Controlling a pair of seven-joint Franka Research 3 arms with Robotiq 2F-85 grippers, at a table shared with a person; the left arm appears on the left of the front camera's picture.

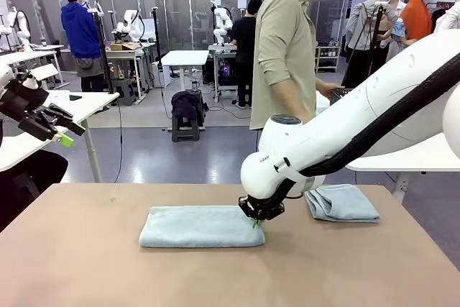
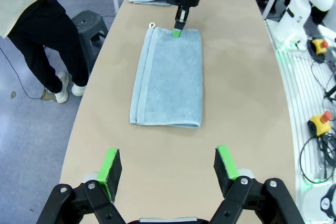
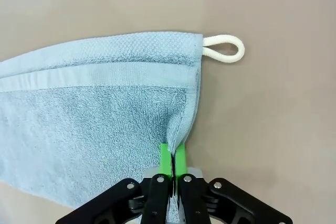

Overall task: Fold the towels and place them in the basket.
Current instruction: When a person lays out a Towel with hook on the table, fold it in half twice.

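Note:
A pale blue-grey towel (image 1: 201,226) lies folded into a long strip in the middle of the table. My right gripper (image 1: 255,222) is shut on its right-hand end, pinching the edge near the corner with the white loop (image 3: 224,49). The right wrist view shows the green pads (image 3: 180,157) pressed together on the towel (image 3: 94,119). A second folded towel (image 1: 341,203) lies at the far right. My left gripper (image 1: 70,129) hangs open, high off the table's left side, looking down on the towel (image 2: 168,80). I cannot make out the basket.
A person in a khaki shirt (image 1: 284,48) stands at the far side, near a white side table (image 1: 424,156). The tan table (image 1: 86,249) is bare on the left and along the front. Cables and emergency-stop buttons (image 2: 320,121) sit off one side.

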